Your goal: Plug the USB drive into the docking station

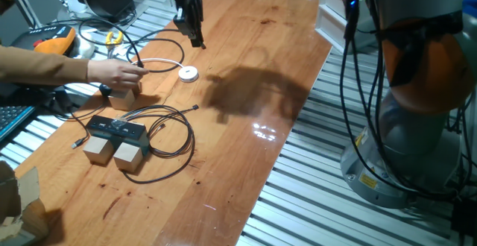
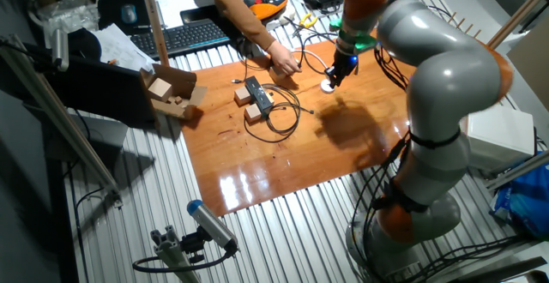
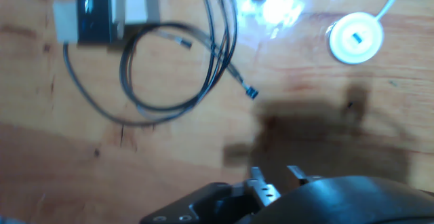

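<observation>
The docking station is a flat black box resting against two pale wooden cubes, with thin black cables looped beside it. It also shows in the other fixed view and at the top left of the hand view. My gripper hangs above the table, well behind and to the right of the dock; it also shows in the other fixed view. In the hand view my gripper has its jaws close together. I cannot make out the USB drive or anything between them.
A person's hand rests on a third wooden cube behind the dock. A white round puck on a white cable lies below my gripper, and shows in the hand view. A loose cable plug lies mid-table.
</observation>
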Robot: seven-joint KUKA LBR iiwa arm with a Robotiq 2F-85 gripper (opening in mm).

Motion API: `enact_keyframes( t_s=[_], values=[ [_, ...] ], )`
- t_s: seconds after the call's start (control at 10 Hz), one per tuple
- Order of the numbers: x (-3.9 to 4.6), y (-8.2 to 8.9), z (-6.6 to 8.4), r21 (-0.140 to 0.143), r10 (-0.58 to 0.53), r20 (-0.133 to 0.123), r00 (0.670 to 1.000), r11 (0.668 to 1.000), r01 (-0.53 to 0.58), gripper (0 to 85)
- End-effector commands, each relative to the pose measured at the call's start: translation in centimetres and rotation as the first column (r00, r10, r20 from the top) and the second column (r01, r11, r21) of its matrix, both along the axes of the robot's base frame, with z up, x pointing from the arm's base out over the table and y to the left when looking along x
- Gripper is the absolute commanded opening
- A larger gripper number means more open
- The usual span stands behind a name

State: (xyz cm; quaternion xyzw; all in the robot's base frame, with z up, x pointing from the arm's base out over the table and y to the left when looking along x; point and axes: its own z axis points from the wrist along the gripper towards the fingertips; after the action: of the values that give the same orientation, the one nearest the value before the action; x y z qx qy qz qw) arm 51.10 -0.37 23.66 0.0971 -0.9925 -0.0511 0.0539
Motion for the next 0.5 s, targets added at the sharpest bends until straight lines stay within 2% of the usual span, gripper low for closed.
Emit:
enact_keyframes(
  t_s=[0.0, 0.2, 0.3, 0.4],
  values=[
    [-0.01, -0.04, -0.02, 0.037, -0.03, 0.133, 0.991, 0.999, 0.025, 34.0],
    [-0.01, -0.04, -0.02, 0.033, -0.051, 0.148, 0.988, 0.998, 0.046, 34.0],
    [-0.01, -0.04, -0.02, 0.043, -0.055, 0.149, 0.987, 0.998, 0.05, 34.0],
    [-0.01, -0.04, -0.02, 0.04, -0.06, 0.144, 0.988, 0.998, 0.055, 34.0]
  ],
)
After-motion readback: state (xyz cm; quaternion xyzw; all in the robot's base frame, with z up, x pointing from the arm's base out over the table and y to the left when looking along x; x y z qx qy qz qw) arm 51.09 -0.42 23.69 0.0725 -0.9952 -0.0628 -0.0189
